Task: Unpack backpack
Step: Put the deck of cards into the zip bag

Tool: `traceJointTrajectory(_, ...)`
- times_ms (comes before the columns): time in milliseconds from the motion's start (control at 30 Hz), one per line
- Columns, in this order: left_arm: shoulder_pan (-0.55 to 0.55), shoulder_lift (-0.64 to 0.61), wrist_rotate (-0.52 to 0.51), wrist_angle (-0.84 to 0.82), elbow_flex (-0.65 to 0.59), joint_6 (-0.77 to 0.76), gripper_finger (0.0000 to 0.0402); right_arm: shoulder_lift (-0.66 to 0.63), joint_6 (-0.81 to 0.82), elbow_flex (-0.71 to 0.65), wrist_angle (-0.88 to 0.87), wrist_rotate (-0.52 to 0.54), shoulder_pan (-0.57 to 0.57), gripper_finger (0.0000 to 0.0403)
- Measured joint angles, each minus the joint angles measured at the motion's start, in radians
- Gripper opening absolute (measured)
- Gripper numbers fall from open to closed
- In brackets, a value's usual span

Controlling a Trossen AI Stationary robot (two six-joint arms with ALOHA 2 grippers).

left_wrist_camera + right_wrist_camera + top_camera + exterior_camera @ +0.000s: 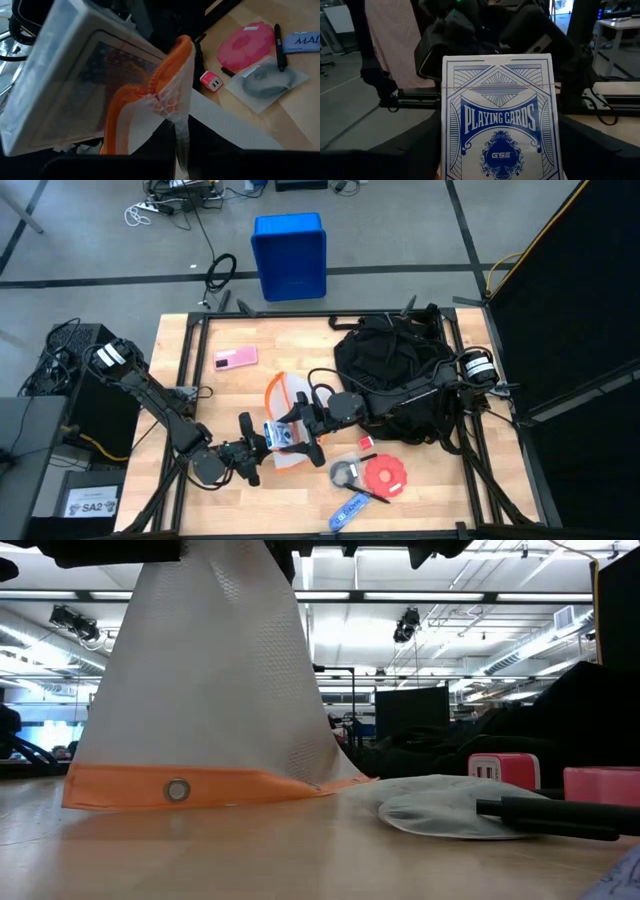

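- The backpack (pixel 400 375) lies on the table's (pixel 190 360) far right part, slumped and black.
- The left gripper (pixel 262 442), clenched, pinches the orange-edged white mesh pouch (pixel 283 395) near the table's middle.
- The right gripper (pixel 305 423) grasps a pack of playing cards (pixel 500 120) at the pouch's mouth, seemingly just out of it.
- A pink round case (pixel 385 475) lies near right.

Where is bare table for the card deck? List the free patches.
Free: the back strip between the pink phone and the backpack; the front corner right of the red disc. Crowded: the middle, around the mesh bag, card deck and arms, and the front clutter beside the disc.
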Motion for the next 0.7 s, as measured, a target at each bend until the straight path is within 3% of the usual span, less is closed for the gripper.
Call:
traceJointTrajectory(100,0.000,0.000,0.000,0.000,0.000,0.000,0.0000,0.000,-0.004,0.000,-0.002,-0.008,0.000,0.0273)
traceJointTrajectory(267,0.000,0.000,0.006,0.001,0.000,0.000,0.0000,0.000,-0.010,0.000,0.022,-0.043,-0.001,0.0273)
traceJointTrajectory(467,0.000,0.000,0.007,0.001,0.000,-0.001,0.0000,-0.001,0.026,0.001,0.176,-0.088,-0.016,0.0273)
traceJointTrajectory(700,0.009,0.000,0.008,0.001,0.000,-0.001,0.0000,-0.001,0.026,0.001,0.181,-0.092,-0.014,0.0273)
